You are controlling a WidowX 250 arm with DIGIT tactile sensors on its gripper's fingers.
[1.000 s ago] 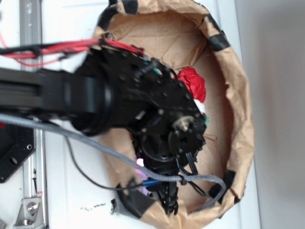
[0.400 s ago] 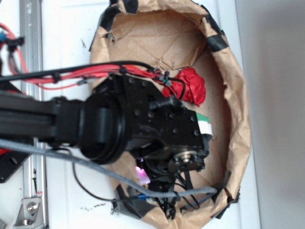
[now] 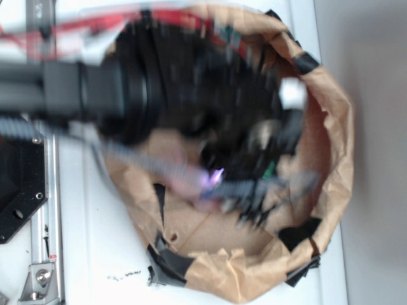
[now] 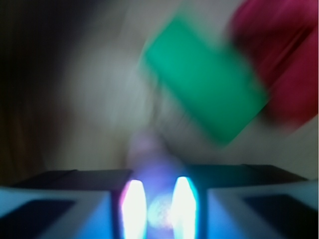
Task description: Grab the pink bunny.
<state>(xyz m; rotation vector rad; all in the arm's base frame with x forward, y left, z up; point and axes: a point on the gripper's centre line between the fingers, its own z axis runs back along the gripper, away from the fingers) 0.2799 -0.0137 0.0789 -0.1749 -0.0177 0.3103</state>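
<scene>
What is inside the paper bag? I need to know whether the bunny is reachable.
The wrist view shows a green block and something red. A pale blurred shape near the gripper cannot be identified; the arm covers much.

White tabletop (image 3: 89, 254), grey wall (image 3: 375, 76) behind.

exterior: overhead, looking down into paper-lined basket (image 3: 337, 159) | wrist: close, blurred, facing green block (image 4: 204, 92) | shared: basket interior

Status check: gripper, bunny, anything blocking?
Gripper blurred, partly open. Pale shape just ahead of it, maybe pink bunny, not confirmed. Green block and red ball beyond.
</scene>
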